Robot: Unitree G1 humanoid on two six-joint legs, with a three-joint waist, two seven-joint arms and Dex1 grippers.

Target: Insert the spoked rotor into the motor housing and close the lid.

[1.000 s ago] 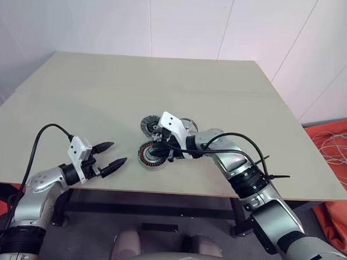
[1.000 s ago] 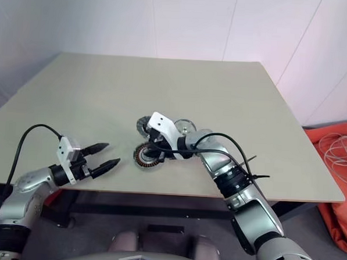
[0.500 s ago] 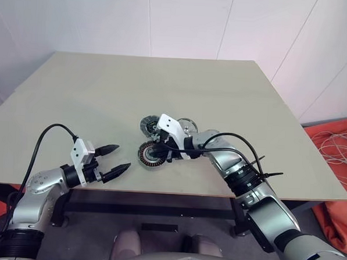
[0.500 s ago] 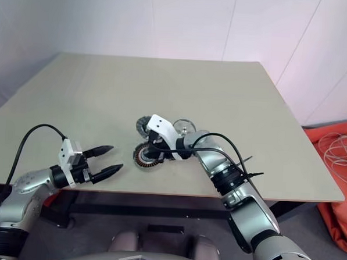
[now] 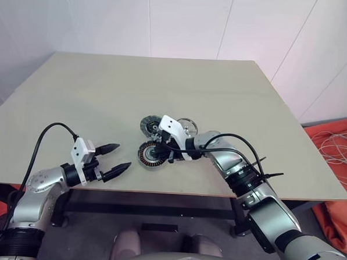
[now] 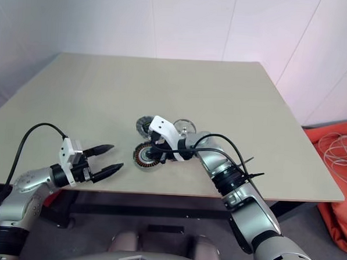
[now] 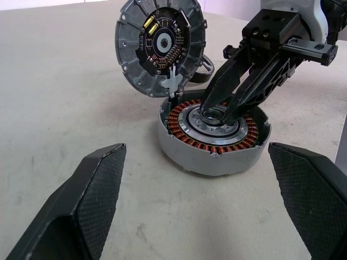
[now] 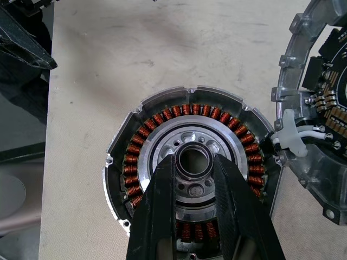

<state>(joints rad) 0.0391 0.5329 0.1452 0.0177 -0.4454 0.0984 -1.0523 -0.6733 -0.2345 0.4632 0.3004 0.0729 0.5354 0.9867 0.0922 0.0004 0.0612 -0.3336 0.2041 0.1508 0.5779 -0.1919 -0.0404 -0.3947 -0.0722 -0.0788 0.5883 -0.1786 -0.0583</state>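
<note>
The left gripper (image 5: 121, 155) hangs spread wide and empty at the table's (image 5: 76, 90) near left, likely waiting its turn. Right of it sits the motor housing (image 5: 149, 155), with the lid propped on edge at its far side, not yet closed. The right gripper (image 8: 192, 162) reaches into the housing, narrowed onto a small ring (image 8: 192, 145) at the hub. Only the wrist views reveal that pinch. The spoked rotor lies just beyond.
</note>
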